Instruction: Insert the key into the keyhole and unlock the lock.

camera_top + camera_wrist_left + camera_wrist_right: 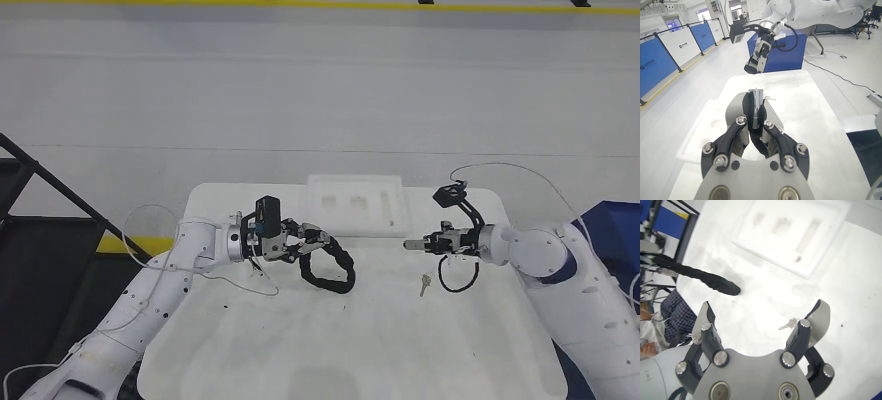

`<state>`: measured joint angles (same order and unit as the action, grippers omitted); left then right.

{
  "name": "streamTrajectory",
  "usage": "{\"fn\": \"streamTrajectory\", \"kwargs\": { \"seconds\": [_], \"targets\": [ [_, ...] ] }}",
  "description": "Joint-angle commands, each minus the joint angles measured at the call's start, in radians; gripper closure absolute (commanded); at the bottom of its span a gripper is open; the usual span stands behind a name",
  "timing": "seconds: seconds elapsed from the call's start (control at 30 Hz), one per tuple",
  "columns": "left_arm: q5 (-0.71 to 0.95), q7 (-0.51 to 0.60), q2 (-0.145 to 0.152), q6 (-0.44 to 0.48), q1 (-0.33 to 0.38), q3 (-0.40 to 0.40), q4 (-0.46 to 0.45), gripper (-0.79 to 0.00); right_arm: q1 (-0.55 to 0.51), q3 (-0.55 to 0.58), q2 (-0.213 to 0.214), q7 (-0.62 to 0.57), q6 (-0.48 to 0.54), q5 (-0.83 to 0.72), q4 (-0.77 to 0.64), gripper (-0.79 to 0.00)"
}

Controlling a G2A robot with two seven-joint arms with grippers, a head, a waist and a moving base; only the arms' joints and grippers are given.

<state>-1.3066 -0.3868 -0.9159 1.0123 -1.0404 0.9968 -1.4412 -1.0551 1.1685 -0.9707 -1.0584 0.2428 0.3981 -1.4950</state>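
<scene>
The lock is a black cable loop (328,268) with a chrome cylinder (757,104). My left gripper (308,240) is shut on that cylinder, holding it above the white table (350,340) with the cylinder's end facing the right arm. A small silver key (425,285) lies flat on the table right of centre, also seen as the key (769,98) just past the cylinder. My right gripper (762,306) hovers open and holds nothing, a little above the key (789,325), which sits near one finger. The cable end (715,281) lies farther off.
A white foam tray (355,205) with shallow recesses lies at the back of the table, behind both grippers. The table's rounded front edge is near the robot. A blue cabinet (776,53) stands beyond the table's right side.
</scene>
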Motion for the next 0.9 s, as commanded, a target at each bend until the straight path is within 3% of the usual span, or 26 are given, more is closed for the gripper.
{"fn": "streamTrajectory", "kwargs": {
  "seconds": [0.0,0.57,0.67,0.8,0.87],
  "targets": [
    [-0.001,-0.006,0.009,0.000,0.001,-0.002,-0.003,0.000,0.014,-0.015,-0.002,-0.010,0.002,0.013,0.037,-0.785],
    [-0.001,-0.019,0.016,0.000,0.002,-0.004,-0.005,0.000,0.086,-0.149,-0.031,-0.099,-0.097,0.062,0.241,-0.785],
    [-0.001,-0.019,0.016,0.000,0.002,-0.004,-0.005,0.000,0.104,-0.179,-0.039,-0.113,-0.101,0.073,0.270,-0.748],
    [-0.001,-0.019,0.016,0.000,0.002,-0.004,-0.005,0.000,0.129,-0.211,-0.053,-0.112,-0.171,0.079,0.306,-0.770],
    [-0.001,-0.019,0.016,0.000,0.002,-0.004,-0.005,0.000,0.136,-0.221,-0.060,-0.102,-0.196,0.070,0.316,-0.742]
  ]
}}
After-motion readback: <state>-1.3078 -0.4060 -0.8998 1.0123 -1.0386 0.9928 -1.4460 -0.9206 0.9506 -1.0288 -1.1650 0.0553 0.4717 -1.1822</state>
